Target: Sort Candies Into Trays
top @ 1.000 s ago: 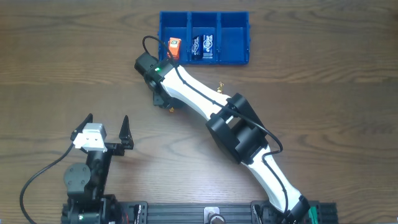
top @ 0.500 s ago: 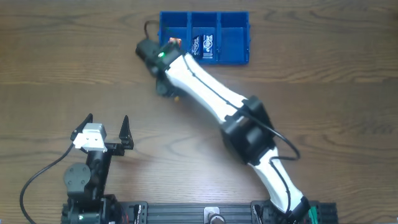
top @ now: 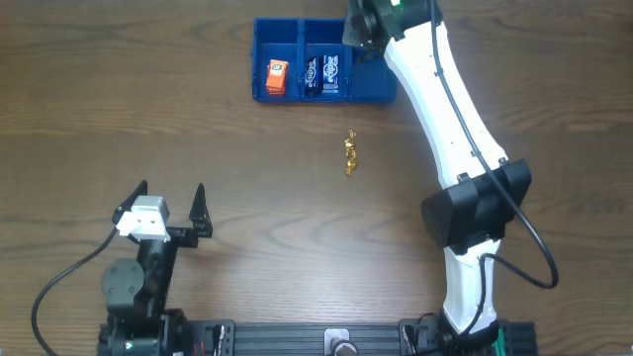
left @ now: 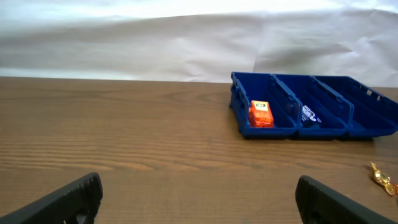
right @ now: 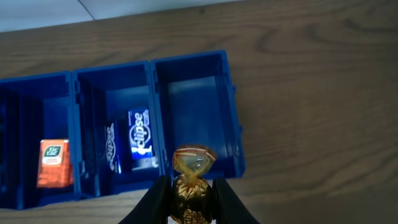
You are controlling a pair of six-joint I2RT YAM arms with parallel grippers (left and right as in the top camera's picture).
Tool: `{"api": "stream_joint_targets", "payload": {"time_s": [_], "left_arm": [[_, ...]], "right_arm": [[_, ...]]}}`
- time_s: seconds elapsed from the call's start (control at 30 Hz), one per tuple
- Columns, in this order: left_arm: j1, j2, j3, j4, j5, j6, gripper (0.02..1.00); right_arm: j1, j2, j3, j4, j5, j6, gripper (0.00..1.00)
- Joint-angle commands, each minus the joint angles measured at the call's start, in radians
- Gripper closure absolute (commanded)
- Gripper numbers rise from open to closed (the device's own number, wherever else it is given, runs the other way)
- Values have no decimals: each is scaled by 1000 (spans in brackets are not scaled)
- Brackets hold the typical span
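A blue tray [top: 325, 95] with three compartments stands at the far middle of the table. Its left compartment holds an orange candy box [top: 277, 77], its middle one blue candy packs [top: 324, 73], and its right one [right: 196, 118] looks bare. My right gripper [right: 188, 198] is shut on a gold-wrapped candy [right: 191, 171] and hangs above the tray's near edge, by the right compartment. Another gold candy [top: 350, 153] lies on the table in front of the tray. My left gripper [top: 170, 198] stands open near the front left, holding nothing.
The wooden table [top: 148, 109] lies mostly bare around the tray. A pale wall or sheet [left: 155, 43] rises behind the table's far edge. The right arm [top: 450, 119] stretches over the right half of the table.
My right arm has swung from in front of the tray across to its right end. The orange box still lies in the left compartment.
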Motion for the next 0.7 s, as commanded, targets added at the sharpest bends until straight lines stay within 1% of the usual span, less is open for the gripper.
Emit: {"api": "stream_joint_targets", "payload": {"time_s": [0.03, 0.13, 0.2, 0.53, 0.6, 0.7], "left_arm": [[4, -6, -19, -34, 24, 14, 20], [4, -6, -19, -34, 24, 14, 20], [4, -6, -19, -34, 24, 14, 20], [4, -6, -19, -34, 24, 14, 20], [4, -6, -19, -34, 24, 14, 20], [4, -6, -19, -34, 24, 14, 20]], "right_arm": [[-56, 82, -5, 57, 19, -72, 851], [-77, 110, -5, 92, 19, -79, 851], [-87, 130, -5, 114, -1, -79, 851], [-86, 206, -11, 188, -4, -79, 849], [-84, 216, -11, 206, -16, -98, 849], [-84, 226, -11, 219, -15, -97, 847]]}}
